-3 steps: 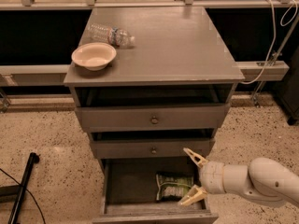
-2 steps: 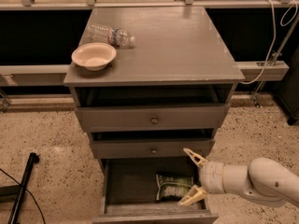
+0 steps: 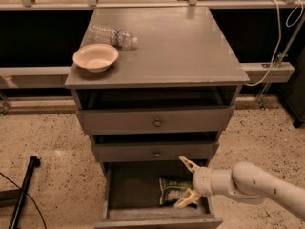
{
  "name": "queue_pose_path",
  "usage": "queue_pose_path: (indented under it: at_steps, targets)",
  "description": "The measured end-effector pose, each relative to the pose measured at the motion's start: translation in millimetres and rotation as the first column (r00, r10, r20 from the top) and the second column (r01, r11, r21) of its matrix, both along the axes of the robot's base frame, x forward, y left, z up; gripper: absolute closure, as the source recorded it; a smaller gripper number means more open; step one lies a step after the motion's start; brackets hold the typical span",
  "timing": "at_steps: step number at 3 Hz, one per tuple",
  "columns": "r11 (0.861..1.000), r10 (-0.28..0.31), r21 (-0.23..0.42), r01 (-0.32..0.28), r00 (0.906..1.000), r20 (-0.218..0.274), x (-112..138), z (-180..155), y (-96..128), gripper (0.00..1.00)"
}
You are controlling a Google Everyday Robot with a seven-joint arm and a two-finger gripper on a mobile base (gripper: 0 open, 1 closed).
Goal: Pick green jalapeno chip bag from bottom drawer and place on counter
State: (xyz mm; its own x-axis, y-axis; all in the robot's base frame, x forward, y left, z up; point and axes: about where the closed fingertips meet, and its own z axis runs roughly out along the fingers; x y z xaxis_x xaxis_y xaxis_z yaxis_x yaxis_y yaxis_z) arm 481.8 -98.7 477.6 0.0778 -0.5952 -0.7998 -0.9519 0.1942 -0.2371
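Camera view: at lower right of the frame, the gripper point(image 3: 181, 182) is spread wide at the right end of the chip bag point(image 3: 167, 191), which lies in the open bottom drawer point(image 3: 128, 187) (not yet gripped). This looks like the reaching step. Next it needs to close on the bag and lift it to the counter point(image 3: 181, 46).

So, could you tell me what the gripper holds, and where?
Nothing: the gripper is open at the green jalapeno chip bag in the bottom drawer.
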Motion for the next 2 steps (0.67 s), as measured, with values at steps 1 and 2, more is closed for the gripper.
queue_pose_path:
  at_steps: [1,2]
  targets:
    - [1.000,0.000,-0.001,0.000,1.0000,-0.004,25.7,-61.8,-5.3,0.00]
    - [1.000,0.000,-0.001,0.000,1.0000,-0.004,25.7,-61.8,-5.3,0.00]
